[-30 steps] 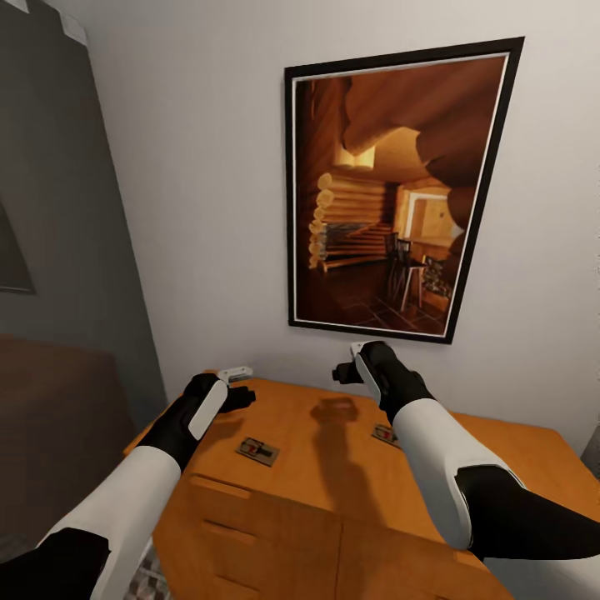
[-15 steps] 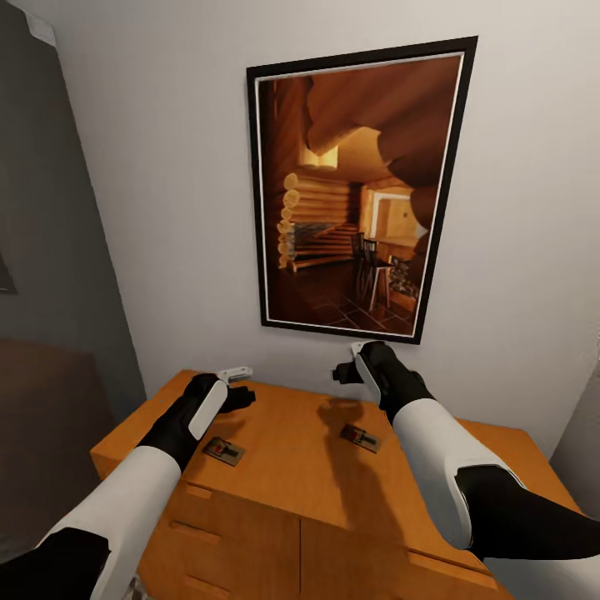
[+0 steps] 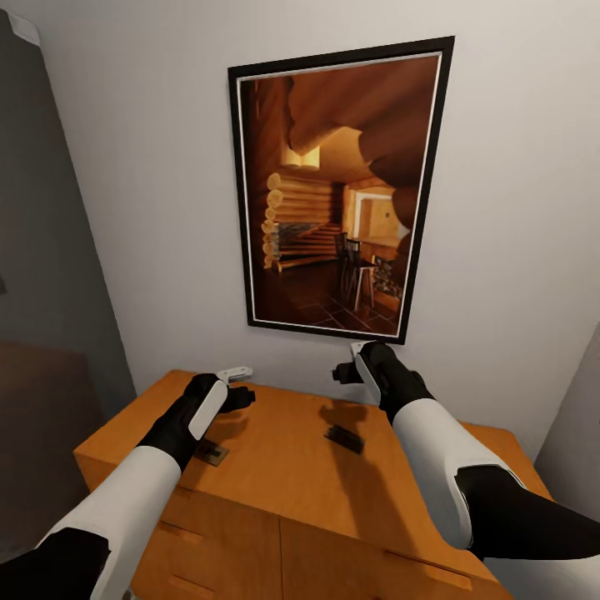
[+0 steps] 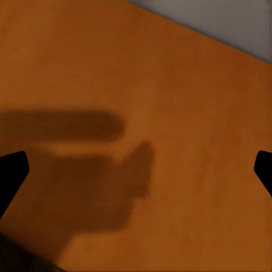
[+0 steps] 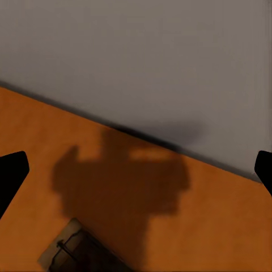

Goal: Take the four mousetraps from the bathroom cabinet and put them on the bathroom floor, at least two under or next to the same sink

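Orange-brown wood of the cabinet (image 3: 283,467) carries two mousetraps on its flat top, and your next reach turns on how each lies to its pincer. One mousetrap (image 3: 344,438) rests in shadow just below and slightly toward the middle from the right pincer (image 3: 343,372), which hovers above the top near the back wall. In the right wrist view that same trap (image 5: 79,252) sits at the frame's lower edge, short of the gap between the fingertips, so you would need to draw the pincer back from the wall and lower it. Its long axis runs diagonally across the cabinet top, at a slant to the front edge; judge a wrist turn necessary before closing.

A second mousetrap (image 3: 212,453) is partly hidden beneath your left forearm, behind the left pincer (image 3: 242,397) rather than ahead of it. The left wrist view shows bare wood (image 4: 170,113) between the tips.

Both pincers stand spread wide and hold nothing. The right arm is judged better placed. A framed picture (image 3: 337,192) hangs on the wall above.
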### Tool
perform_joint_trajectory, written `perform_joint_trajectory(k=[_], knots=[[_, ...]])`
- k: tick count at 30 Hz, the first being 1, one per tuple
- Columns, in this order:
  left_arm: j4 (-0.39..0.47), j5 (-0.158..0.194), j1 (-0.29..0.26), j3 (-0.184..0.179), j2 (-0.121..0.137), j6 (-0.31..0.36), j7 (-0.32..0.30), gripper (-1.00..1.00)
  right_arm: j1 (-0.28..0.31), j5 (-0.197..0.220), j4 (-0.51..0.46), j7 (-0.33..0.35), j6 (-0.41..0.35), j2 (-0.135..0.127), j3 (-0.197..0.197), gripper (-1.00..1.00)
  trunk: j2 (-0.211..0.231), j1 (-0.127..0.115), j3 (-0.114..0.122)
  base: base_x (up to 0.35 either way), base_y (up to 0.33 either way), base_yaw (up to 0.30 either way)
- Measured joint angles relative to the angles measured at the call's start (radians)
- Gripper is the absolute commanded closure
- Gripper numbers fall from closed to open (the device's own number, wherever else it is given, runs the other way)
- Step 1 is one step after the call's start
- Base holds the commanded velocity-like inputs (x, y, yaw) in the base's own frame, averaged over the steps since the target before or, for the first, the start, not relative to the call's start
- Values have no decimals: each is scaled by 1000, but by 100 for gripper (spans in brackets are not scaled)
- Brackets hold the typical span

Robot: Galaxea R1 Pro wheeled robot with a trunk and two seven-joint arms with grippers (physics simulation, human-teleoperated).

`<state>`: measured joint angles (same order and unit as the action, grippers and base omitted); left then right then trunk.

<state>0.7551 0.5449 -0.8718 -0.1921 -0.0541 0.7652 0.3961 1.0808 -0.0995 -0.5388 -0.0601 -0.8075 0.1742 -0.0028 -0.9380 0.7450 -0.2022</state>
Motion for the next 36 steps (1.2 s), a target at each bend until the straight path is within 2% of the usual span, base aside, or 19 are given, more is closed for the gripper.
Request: perform_joint_trajectory(k=[20,29,36], knots=[[-11,0,0,-1,3,3,-8,-100,0,1,4,-7,1,0,0,-100,0,0,0,0,-2,0],[-106,-7,0,-3,7,3,-81,-100,0,-2,43,4,-1,0,0,-100,0,0,0,0,0,0],[-140,-28,0,-3,7,11,-100,-100,0,-5,61,10,-7,0,1,-100,0,0,0,0,0,0]])
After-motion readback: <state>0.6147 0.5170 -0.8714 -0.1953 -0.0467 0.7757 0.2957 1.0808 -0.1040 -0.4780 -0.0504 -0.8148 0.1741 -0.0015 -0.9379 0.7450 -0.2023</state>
